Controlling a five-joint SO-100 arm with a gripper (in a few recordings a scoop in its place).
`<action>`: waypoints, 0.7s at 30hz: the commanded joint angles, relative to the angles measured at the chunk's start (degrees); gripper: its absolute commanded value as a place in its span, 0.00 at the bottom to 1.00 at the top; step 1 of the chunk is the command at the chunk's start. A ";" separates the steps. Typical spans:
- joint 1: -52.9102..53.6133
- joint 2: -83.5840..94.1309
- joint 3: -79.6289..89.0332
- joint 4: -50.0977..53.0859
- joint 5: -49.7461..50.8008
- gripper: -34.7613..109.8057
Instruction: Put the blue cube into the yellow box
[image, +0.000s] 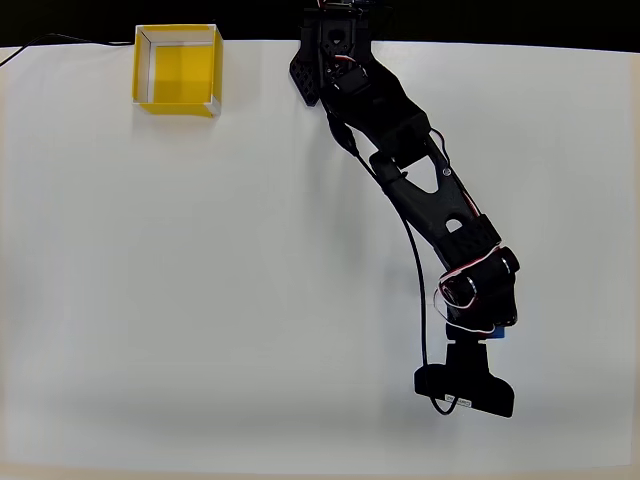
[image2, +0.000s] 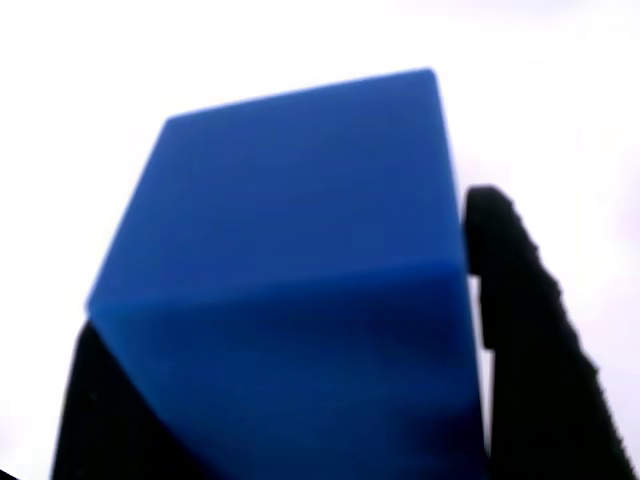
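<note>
Blue cube (image2: 300, 270) looms closest to my wrist camera, one broad face tilted up toward the lens and a darker face below it. Black fingers (image2: 520, 330) of mine stand on both sides of it: the right one runs up along the cube's right edge, with a thin bright sliver between its ribbed upper part and the block, and the left one shows as a dark wedge at the lower left, pressed against the cube's lower corner. My gripper (image2: 290, 400) is clenched on the cube, as far as the wrist view lets me judge; behind the block all I see is washed-out white.

From overhead, my black arm (image: 420, 170) reaches from its base at the far edge of the white table (image: 200, 300) down and to the right, toward the near side. Only a small bit of the blue cube (image: 497, 336) peeks out at the right of my wrist there, with the dark camera mount just nearer than it. My gripper's fingers are hidden under the arm in that view.

The yellow box (image: 178, 70) sits at the far left of the table, open top up, thin white rim around a yellow floor, well apart from my arm and the cube
</note>
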 joint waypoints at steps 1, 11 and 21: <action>7.65 29.79 2.64 -0.18 -8.53 0.32; 39.29 42.80 13.62 -8.00 -20.65 0.32; 75.67 56.60 28.39 -10.20 -26.54 0.32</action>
